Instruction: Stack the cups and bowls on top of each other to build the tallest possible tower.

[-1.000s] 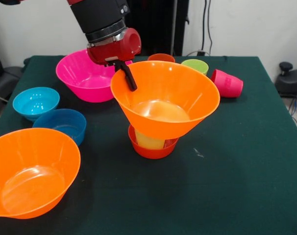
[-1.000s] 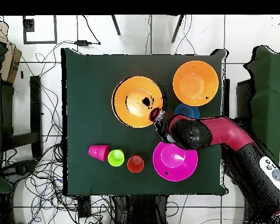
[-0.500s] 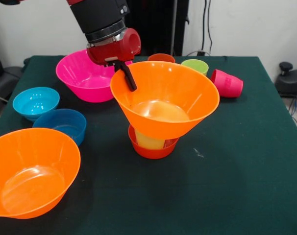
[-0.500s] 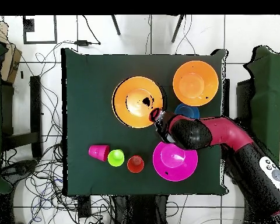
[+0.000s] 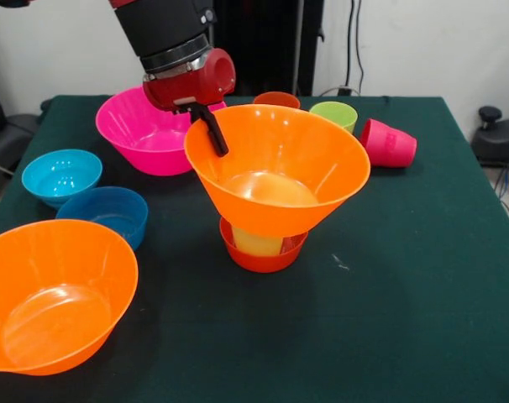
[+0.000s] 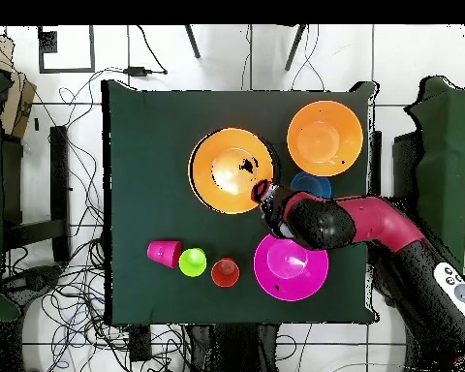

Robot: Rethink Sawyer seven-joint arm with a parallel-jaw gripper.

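Observation:
My gripper (image 5: 207, 131) is shut on the far rim of a large orange bowl (image 5: 277, 176), with one black finger showing inside the rim. The bowl hangs over a pale yellow cup (image 5: 256, 243) that stands in a small red-orange bowl (image 5: 261, 259). I cannot tell whether the bowl touches the cup. From overhead the gripper (image 6: 263, 192) sits at the edge of that orange bowl (image 6: 232, 170), which hides the cup below. A second large orange bowl (image 5: 57, 294) rests at the front left.
A magenta bowl (image 5: 141, 130) stands behind the gripper. Light blue (image 5: 61, 175) and darker blue (image 5: 107, 214) small bowls sit at the left. Orange (image 5: 276, 99) and lime green (image 5: 334, 112) cups stand at the back, and a red-pink cup (image 5: 389, 143) lies on its side.
The gripper and the held orange bowl have shifted slightly to the left in the front view. Nothing else has moved.

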